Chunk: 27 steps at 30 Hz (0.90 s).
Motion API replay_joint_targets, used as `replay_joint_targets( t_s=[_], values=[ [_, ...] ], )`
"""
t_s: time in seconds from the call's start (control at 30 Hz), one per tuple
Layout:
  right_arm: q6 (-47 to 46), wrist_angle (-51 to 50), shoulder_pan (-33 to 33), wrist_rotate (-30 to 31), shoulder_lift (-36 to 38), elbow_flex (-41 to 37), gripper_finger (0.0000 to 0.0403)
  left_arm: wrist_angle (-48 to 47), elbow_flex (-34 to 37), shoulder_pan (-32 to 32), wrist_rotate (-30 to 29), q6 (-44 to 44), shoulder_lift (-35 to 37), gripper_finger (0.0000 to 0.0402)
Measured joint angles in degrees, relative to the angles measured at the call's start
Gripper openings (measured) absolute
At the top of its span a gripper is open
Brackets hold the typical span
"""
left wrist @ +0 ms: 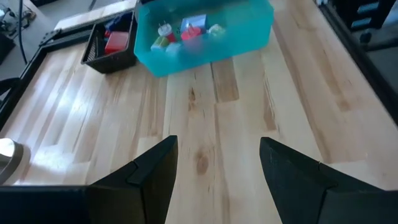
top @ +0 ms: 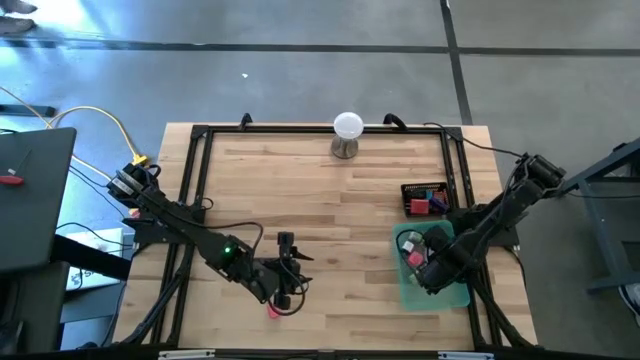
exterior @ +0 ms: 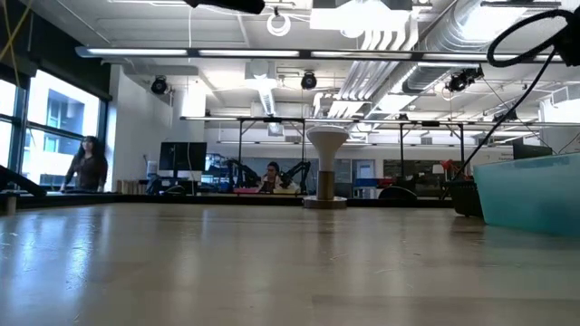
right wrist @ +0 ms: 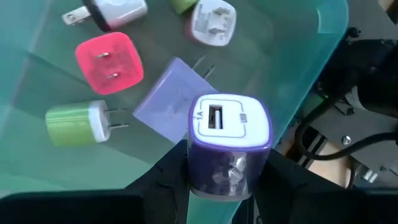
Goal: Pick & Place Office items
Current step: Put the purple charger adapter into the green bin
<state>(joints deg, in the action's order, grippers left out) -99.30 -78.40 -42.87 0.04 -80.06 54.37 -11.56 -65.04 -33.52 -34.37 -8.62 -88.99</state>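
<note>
Two arms over one wooden tabletop (top: 300,200), listed left to right.

Left end effector (top: 290,272): raised well above the tabletop near its front edge, fingers spread apart with nothing between them, as the left wrist view shows bare wood in the gap. A pink item (top: 273,311) lies below it at the front edge; only the high view shows it, too small to identify.

White ball on a metal stand (top: 347,133): at the far edge, centre; the low view shows it as a pale mushroom shape (exterior: 326,167).

Black mesh basket (top: 425,199): right of centre, holding red and blue pieces; the left wrist view shows it too.

Translucent teal tray (top: 432,290): just in front of the basket. The low view shows only its wall (exterior: 530,190), contents hidden.

Right end effector (right wrist: 227,180): over the tray, closed on a purple USB wall charger (right wrist: 229,140), USB port facing the camera. The right wrist view alone makes the tray's contents legible: a pink charger (right wrist: 109,62), a green charger (right wrist: 78,123), a lavender charger (right wrist: 168,99), and two white ones partly cut off.

People sit at desks in the room behind, visible only in the low view.
</note>
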Motion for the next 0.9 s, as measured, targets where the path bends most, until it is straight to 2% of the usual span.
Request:
replay_joint_targets(
  t_s=[0.17,0.37,0.83,0.9],
  values=[
    [-1.5,-0.4,0.8,-0.7,-1.1,-0.4,0.0120,2.2,0.0,0.0,0.0,0.0,0.0,0.0218],
    [-1.2,1.9,4.1,-6.6,-1.5,-6.3,0.0120,4.9,0.0,0.0,0.0,0.0,0.0,0.0218],
    [5.7,7.9,10.3,-5.9,-1.5,-10.5,0.0121,9.1,0.0,0.0,0.0,0.0,0.0,0.0218],
    [6.2,8.4,10.8,-5.4,-1.5,-10.8,0.0138,9.1,0.0,0.0,0.0,0.0,0.0,0.0218]
  ],
)
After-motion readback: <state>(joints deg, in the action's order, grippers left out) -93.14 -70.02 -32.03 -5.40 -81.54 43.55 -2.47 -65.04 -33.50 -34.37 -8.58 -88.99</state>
